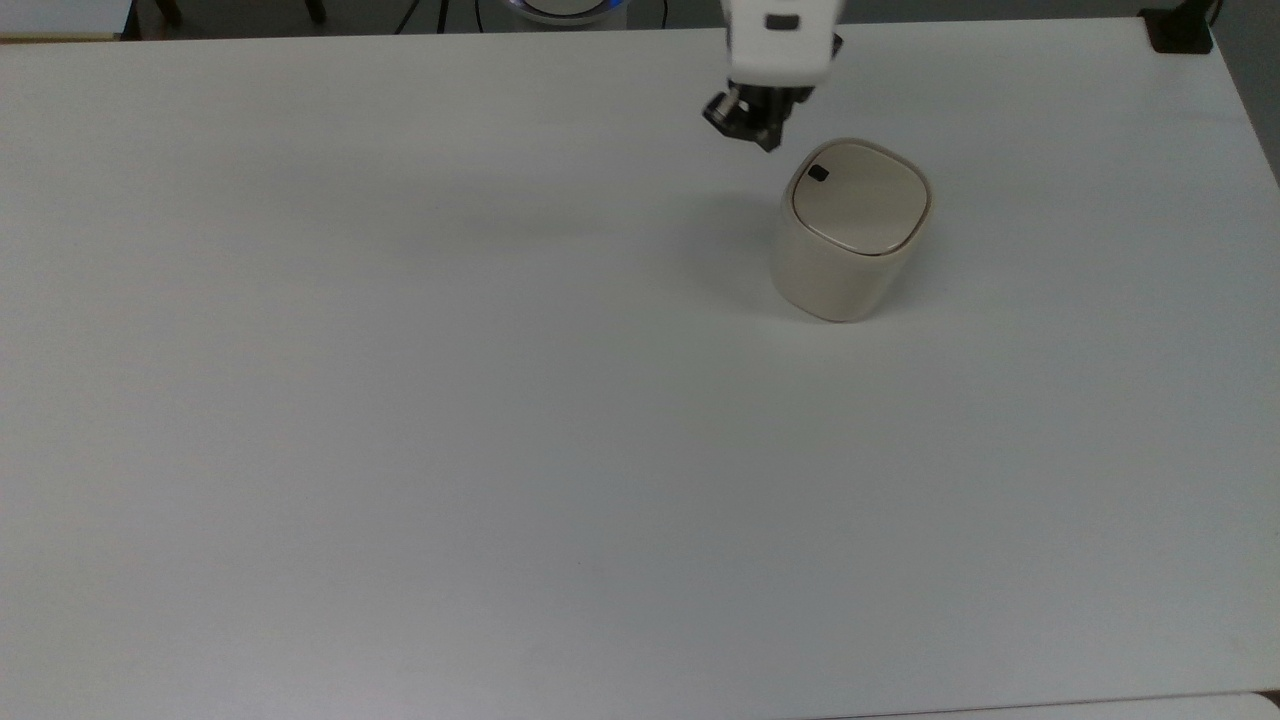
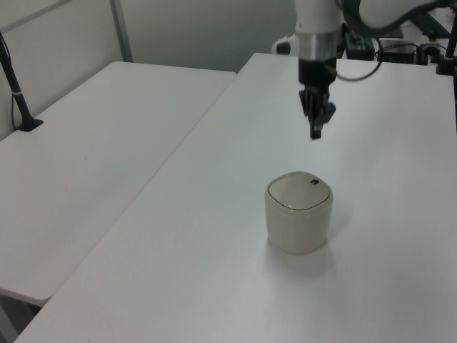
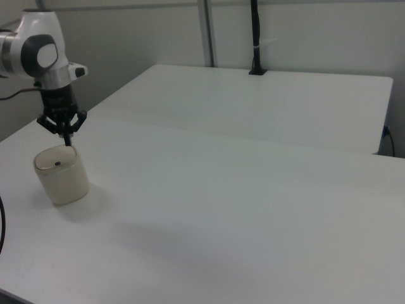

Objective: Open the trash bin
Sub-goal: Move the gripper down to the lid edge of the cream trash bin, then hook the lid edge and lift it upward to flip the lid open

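Trash bin [image 1: 848, 235] first, though it sits on something far larger: the white surface [image 1: 400, 400], toward the top view's upper right, upright with its flat lid [image 1: 858, 197] shut. A second white table [image 2: 93, 164] adjoins along the left view's left. My arm [image 2: 316, 36] hangs down from the far edge, and I judge it is held vertical so the tip can press straight down. Its claw [image 2: 315, 132] hovers above and just behind the bin, apart from it, fingers pressed together into one narrow point, which suits poking, not gripping. Smallest is the black button [image 1: 818, 173] at the lid corner nearest the claw; I reckon the tip needs to slide over it and descend gently, since an off-centre push could tip the light bin.
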